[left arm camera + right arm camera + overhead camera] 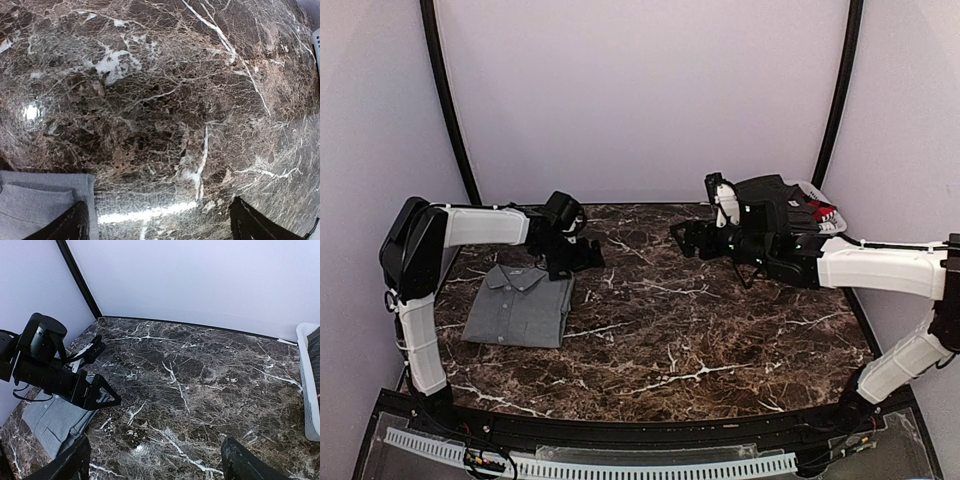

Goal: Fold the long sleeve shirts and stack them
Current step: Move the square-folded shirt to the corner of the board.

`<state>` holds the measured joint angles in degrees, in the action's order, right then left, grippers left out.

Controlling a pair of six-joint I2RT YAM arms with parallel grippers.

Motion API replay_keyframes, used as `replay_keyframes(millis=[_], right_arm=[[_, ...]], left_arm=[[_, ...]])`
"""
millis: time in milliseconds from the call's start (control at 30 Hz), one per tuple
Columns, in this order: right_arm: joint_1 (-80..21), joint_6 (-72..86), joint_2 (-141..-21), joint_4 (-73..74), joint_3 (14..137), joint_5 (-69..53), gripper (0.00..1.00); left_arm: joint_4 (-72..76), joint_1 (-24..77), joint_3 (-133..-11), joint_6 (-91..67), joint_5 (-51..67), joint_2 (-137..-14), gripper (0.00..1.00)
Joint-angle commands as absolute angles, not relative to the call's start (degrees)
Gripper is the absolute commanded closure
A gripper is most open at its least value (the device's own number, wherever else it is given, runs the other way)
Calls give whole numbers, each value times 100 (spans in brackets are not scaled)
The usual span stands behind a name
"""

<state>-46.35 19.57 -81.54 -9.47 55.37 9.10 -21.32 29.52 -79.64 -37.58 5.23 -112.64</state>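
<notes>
One of the long sleeve shirts, a grey collared one (520, 306), lies folded flat on the left of the marble table. My left gripper (582, 256) hovers just past its far right corner, open and empty. In the left wrist view the shirt's edge (40, 197) shows at the lower left, beside the left fingertip (75, 222). My right gripper (686, 236) hangs open over the back middle of the table, holding nothing. From the right wrist I see the left gripper (92, 390) above the grey shirt (52, 422).
A white basket (820, 192) stands at the back right corner with dark and red cloth in it, partly hidden by my right arm; its rim (306, 385) shows in the right wrist view. Walls close the back and both sides.
</notes>
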Motion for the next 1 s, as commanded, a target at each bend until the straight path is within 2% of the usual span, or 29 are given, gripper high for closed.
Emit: replay_keyframes(millis=[0,333,967], right_arm=[[-4605,2054,-8007,-962,5459,1011,13],[-4606,2143,-8024,-997,5452,959,12],[-4605,2188,-8050,-1132,5297,918,10]], left_arm=[[-1878,2949,-7737,-3905,691,-11304,3],[-1676,2803,-6964,-3847,768,-11095,2],[-2102,2133,-5189,-3475,790,-9608,2]])
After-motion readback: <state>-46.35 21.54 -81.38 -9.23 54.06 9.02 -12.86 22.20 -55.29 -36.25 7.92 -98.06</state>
